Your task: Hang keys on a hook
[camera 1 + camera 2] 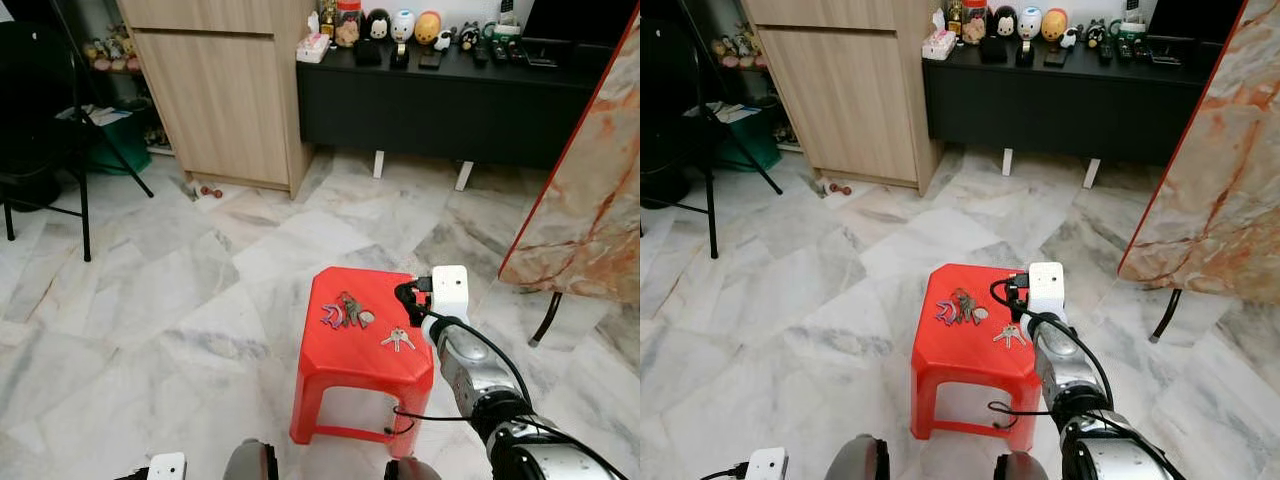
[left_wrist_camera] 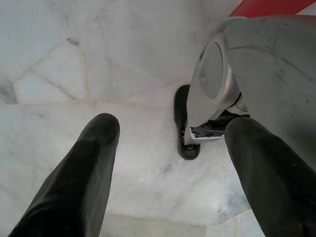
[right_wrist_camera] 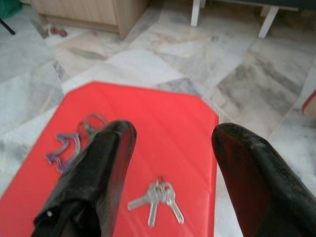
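1. My right pincer (image 3: 170,163) is above the red stool (image 1: 345,360), its two fingers spread wide and holding nothing.
2. The keys (image 3: 157,197) lie flat on the stool near its right edge, and in the right wrist view they sit between the two fingers, a little lower.
3. A second bunch (image 1: 345,312), with a purple piece and darker keys, lies toward the left of the stool, apart from the silver keys.
4. I judge the step in hand is to grasp the silver keys. To do it well, I should lower the pincer straight down, keep the ring in the middle between the fingers, and close slowly, because flat keys on smooth plastic can slide away.
5. It is better to pinch at the ring, so the keys hang free for the hook later.
6. My left pincer (image 2: 168,163) hangs low over the marble floor (image 2: 59,49), fingers apart, empty.
7. I see no hook yet, and no container on the stool; the black cabinet (image 1: 440,105) behind carries small figures and jars.
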Robot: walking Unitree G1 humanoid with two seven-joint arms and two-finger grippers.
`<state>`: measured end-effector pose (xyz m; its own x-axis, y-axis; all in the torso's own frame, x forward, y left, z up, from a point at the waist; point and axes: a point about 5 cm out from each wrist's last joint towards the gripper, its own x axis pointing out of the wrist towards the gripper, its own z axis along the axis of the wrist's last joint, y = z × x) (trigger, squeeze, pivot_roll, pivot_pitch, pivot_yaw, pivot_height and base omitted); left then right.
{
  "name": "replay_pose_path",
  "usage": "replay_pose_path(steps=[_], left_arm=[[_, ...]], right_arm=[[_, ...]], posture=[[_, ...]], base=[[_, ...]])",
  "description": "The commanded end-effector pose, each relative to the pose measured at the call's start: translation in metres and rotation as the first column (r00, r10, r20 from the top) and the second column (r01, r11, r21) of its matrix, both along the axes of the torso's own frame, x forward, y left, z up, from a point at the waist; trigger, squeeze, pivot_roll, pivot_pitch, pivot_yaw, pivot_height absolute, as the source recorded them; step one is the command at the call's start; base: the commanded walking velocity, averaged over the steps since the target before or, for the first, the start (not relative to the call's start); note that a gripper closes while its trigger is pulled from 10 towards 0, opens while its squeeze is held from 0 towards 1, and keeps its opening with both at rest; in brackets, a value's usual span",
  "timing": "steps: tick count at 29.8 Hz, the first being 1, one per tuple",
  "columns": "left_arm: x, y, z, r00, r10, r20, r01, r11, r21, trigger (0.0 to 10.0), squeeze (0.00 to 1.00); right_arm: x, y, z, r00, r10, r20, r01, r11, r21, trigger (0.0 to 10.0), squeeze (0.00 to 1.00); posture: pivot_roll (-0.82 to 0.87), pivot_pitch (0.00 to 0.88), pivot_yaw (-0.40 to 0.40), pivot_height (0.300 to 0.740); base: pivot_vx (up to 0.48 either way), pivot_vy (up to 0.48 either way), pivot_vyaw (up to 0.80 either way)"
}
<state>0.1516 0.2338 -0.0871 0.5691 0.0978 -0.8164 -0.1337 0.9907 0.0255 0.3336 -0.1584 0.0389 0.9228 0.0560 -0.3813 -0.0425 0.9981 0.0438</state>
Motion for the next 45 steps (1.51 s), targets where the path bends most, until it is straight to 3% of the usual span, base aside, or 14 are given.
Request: replay_pose_path(steps=[1,5,8,25,31,33,45], left_arm=[[-0.006,0.002,-0.002,1.0,-0.003,-0.024,0.003,1.0,0.0,10.0,0.0],[-0.006,0.003,-0.002,1.0,-0.008,-0.027,0.008,1.0,-0.002,10.0,0.0],[-0.007,0.004,-0.002,0.999,-0.013,-0.031,0.013,1.0,-0.003,10.0,0.0],[-0.015,0.009,-0.004,0.998,-0.008,-0.057,0.009,1.0,0.008,10.0,0.0],[-0.016,0.008,-0.005,0.998,-0.011,-0.063,0.011,1.0,0.004,10.0,0.0],[-0.018,0.006,-0.005,0.998,-0.015,-0.068,0.015,1.0,-0.001,10.0,0.0],[-0.021,0.003,-0.007,0.997,-0.018,-0.073,0.017,1.0,-0.01,10.0,0.0]], right_arm=[[-0.002,-0.002,-0.002,1.0,0.003,0.0,-0.003,1.0,-0.009,10.0,0.0],[-0.003,-0.006,-0.002,1.0,0.018,0.016,-0.017,0.997,-0.071,10.0,0.0],[-0.004,-0.007,-0.004,1.0,-0.007,-0.001,0.007,1.0,-0.029,10.0,0.0],[-0.004,-0.003,-0.005,1.0,-0.004,-0.008,0.004,1.0,-0.031,10.0,0.0],[-0.008,-0.005,-0.011,0.999,-0.019,-0.051,0.017,0.999,-0.044,10.0,0.0],[-0.015,-0.004,-0.021,0.992,0.004,-0.127,-0.01,0.999,-0.049,10.0,0.0],[-0.028,-0.001,-0.039,0.966,0.022,-0.256,-0.037,0.998,-0.055,10.0,0.0]], posture=[[0.06,0.09,-0.004,0.648],[0.06,0.088,-0.003,0.648],[0.06,0.088,-0.003,0.648],[0.06,0.095,-0.005,0.648],[0.05,0.097,-0.006,0.648],[0.05,0.1,-0.006,0.648],[0.06,0.122,-0.012,0.648]], base=[[0.27,0.0,0.0],[0.303,0.0,0.4],[0.315,0.0,0.53],[0.202,0.0,0.0],[0.0,0.0,0.0],[0.0,0.0,0.0],[0.0,0.0,0.0]])
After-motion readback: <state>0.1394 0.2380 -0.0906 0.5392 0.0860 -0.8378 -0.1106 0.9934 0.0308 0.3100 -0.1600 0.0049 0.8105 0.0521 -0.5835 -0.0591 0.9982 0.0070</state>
